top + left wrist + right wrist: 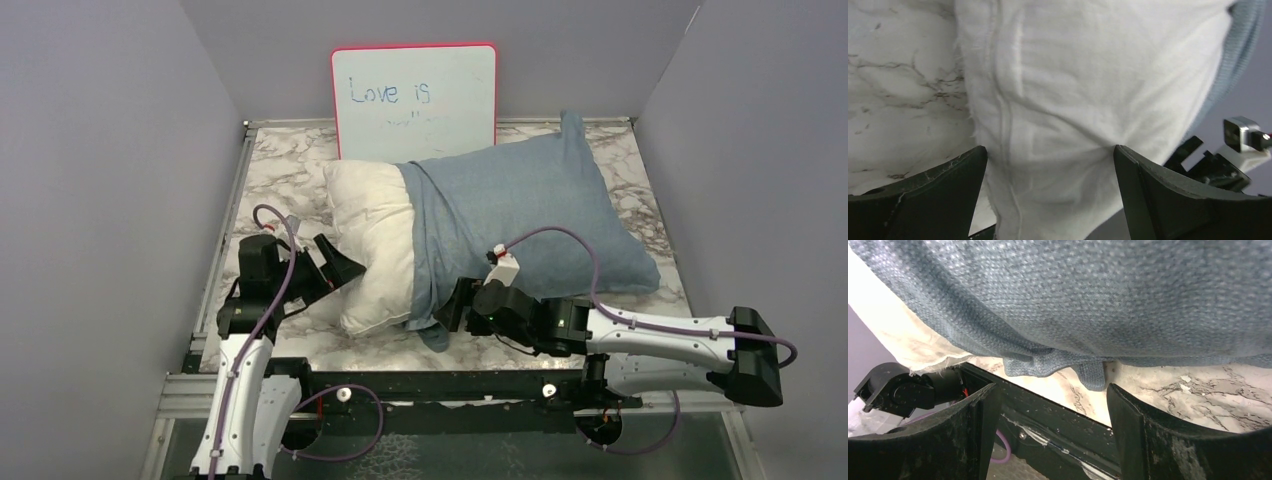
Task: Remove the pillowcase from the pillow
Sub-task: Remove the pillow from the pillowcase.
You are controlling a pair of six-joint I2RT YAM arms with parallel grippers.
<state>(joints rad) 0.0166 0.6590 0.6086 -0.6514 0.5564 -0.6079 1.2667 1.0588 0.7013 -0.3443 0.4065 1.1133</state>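
Peeling roughly 1/3 done: the pillowcase (530, 215) is bunched back from the left end of the pillow (375, 240) and covers the rest.
My left end effector (345, 268) is spread wide around the bare white corner, clamping nothing; my right end effector (455, 305) gapes empty just below the blue hem. Everything lies on a marbled counter (290, 170), with a red-framed whiteboard (415, 100) behind and plain grey walls around.

Bare bench (285, 180) strip left of pillow (375, 235) is passable; whiteboard (415, 100) blocks the rear, walls (90, 200) hem both sides.
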